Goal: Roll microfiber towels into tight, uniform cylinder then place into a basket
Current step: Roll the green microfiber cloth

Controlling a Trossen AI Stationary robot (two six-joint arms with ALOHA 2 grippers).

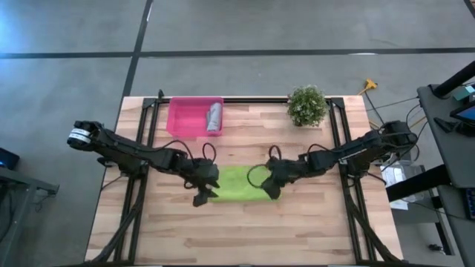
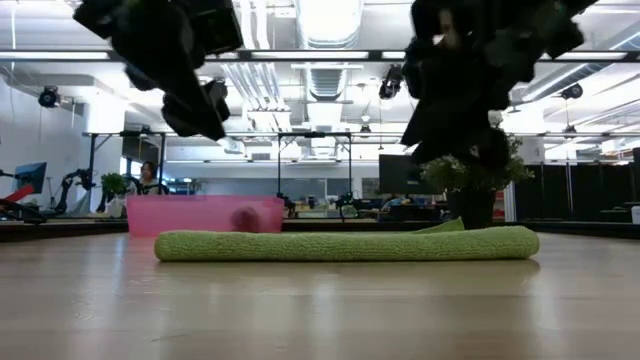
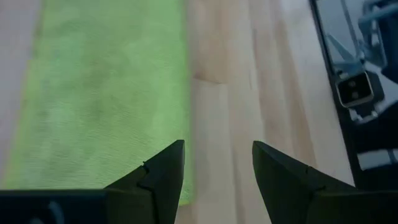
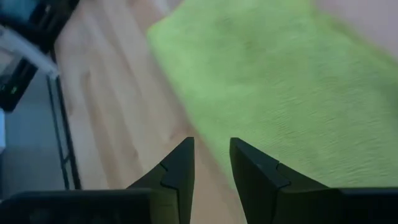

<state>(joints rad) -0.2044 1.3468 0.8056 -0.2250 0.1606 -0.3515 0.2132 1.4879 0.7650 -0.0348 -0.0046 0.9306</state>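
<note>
The lime green towel [image 1: 239,184] lies folded flat as a long strip just below the centre of the wooden surface [image 1: 245,230], seen from above. We note that the grey towel [image 1: 214,117] already lies rolled inside the pink basket [image 1: 185,117], at about 11 o'clock from the centre, with a small potted plant [image 1: 306,104] at roughly 1 o'clock.

The left pincer [image 1: 205,194] hangs over the strip's 9 o'clock end; in its wrist view the fingers [image 3: 163,180] stand spread, the towel's edge beneath them and nothing between them. The right pincer [image 1: 272,187] hangs over the 3 o'clock end; its fingers [image 4: 178,168] show a narrow gap in the wrist view, with the green cloth just ahead of the tips and no fold pinched. In the low view both pincers sit above the strip, clear of it, and the strip rests flat and even along its length.

We judge the step in hand to be the approach before rolling the second towel: one of two is stowed, so the task stands near halfway. The next move calls for both pincers to descend onto one edge or end of the strip, catch the cloth evenly, and turn it over itself with steady tension, lest the roll come out loose or tapered.
</note>
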